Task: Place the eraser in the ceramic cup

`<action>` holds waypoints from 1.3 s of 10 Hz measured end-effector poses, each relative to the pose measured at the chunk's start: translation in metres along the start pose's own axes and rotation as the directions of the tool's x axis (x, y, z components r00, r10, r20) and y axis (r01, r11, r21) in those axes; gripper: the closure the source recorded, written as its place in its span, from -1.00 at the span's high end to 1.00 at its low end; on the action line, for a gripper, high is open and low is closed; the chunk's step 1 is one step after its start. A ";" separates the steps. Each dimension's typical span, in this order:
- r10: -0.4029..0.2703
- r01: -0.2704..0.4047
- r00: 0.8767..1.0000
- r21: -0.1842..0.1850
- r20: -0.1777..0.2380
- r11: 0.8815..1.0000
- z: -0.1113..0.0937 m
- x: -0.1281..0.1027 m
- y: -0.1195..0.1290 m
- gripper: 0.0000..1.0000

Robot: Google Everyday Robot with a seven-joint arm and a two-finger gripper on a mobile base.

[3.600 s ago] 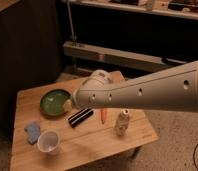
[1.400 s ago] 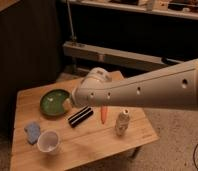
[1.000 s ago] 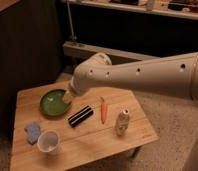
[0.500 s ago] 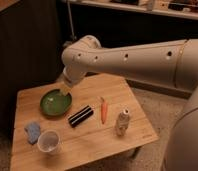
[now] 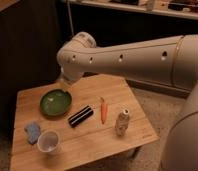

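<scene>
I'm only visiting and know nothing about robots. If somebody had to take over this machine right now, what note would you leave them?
Tool: open and holding nothing, mostly hidden under the arm's bend, by the far rim of the green plate.
Eraser: lying flat on the table, between the green plate and the carrot, untouched.
Ceramic cup: upright near the table's front left, beside the blue sponge, with nothing seen in it.
Done: nothing yet.
Left: lower the tool onto the eraser, grip it, lift it, carry it to the cup and let go.
</scene>
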 end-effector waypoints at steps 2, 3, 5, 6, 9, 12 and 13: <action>-0.164 0.171 0.981 -0.057 0.105 0.984 0.003 -0.006 0.005 0.30; -0.230 0.244 0.962 -0.078 0.150 0.967 0.004 -0.003 0.002 0.30; -0.308 0.325 0.942 -0.122 0.135 0.938 0.009 -0.005 0.004 0.30; -0.325 0.332 0.943 -0.118 0.076 0.936 0.010 -0.003 0.000 0.30; -0.341 0.339 0.940 -0.102 0.003 0.935 0.010 -0.006 -0.003 0.30; -0.343 0.342 0.939 -0.111 0.012 0.933 0.011 -0.006 -0.003 0.30; -0.363 0.364 0.931 -0.128 0.035 0.923 0.014 -0.007 -0.003 0.30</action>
